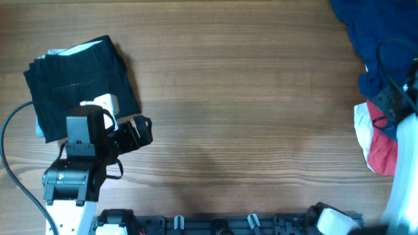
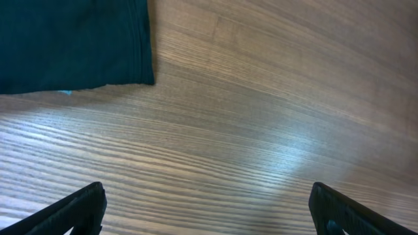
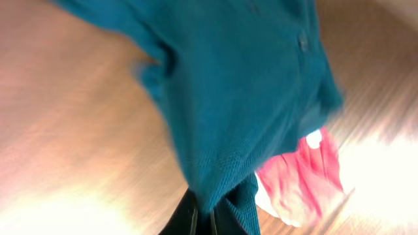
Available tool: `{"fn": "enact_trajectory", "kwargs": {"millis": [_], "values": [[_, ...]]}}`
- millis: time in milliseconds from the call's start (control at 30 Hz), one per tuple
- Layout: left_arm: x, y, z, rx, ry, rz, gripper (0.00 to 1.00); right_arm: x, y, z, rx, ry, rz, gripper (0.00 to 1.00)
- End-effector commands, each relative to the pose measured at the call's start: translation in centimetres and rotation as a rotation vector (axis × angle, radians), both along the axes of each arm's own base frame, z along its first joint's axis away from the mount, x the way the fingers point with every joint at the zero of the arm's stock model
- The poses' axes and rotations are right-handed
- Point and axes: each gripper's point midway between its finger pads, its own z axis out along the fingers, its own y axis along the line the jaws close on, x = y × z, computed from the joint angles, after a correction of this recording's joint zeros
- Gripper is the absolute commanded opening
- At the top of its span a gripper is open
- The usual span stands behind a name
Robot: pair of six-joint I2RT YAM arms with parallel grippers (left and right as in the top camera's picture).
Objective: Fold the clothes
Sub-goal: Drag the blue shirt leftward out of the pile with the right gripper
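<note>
Pinching deep-blue short-sleeved cloth shirt [image 3: 248, 98] at right edge of wooden tabletop [image 1: 248, 98], right hand [image 3: 202, 220] clamped on it. Left hand [image 2: 206, 209] spread apart near folded black cloth garment [image 1: 78, 78]. Best lift shirt clear of red cloth garment [image 3: 300, 176] first.

Overhead, the blue shirt [image 1: 375, 39] is cut off by the far and right edges. The right arm [image 1: 398, 111] covers part of it and of the white garment [image 1: 361, 124] and the red garment [image 1: 382, 156], the latter cropped at the right edge. The left arm [image 1: 85, 140] hides the near portion of the black garment [image 1: 72, 81]. The right wrist view is blurred throughout: markings on the red garment are unreadable, and the right tool [image 3: 202, 222] is mostly buried, pinched onto blue cloth. Of the left tool [image 2: 206, 199], only the spread fingertips [image 2: 78, 209] show, cut by the near edge.
</note>
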Motion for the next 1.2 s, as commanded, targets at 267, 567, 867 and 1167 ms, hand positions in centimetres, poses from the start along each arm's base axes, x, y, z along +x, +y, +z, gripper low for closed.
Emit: {"fn": "enact_trajectory", "kwargs": {"millis": [267, 567, 867, 1167], "values": [[0.2, -0.3, 0.8, -0.015, -0.019, -0.004, 1.0, -3.9, 27.5, 6.2, 0.096, -0.143, 1.276, 0.04], [0.3, -0.3, 0.9, -0.015, -0.026, -0.004, 1.0, 5.9, 46.8, 0.8, 0.336, -0.319, 1.44, 0.04], [0.4, -0.3, 1.0, -0.016, -0.03, -0.005, 1.0, 10.6, 38.5, -2.4, 0.054, -0.211, 1.019, 0.66], [1.9, -2.9, -0.5, -0.131, 0.039, -0.094, 0.99, 1.9, 9.3, -4.4, 0.105, 0.126, 0.125, 0.69]]}}
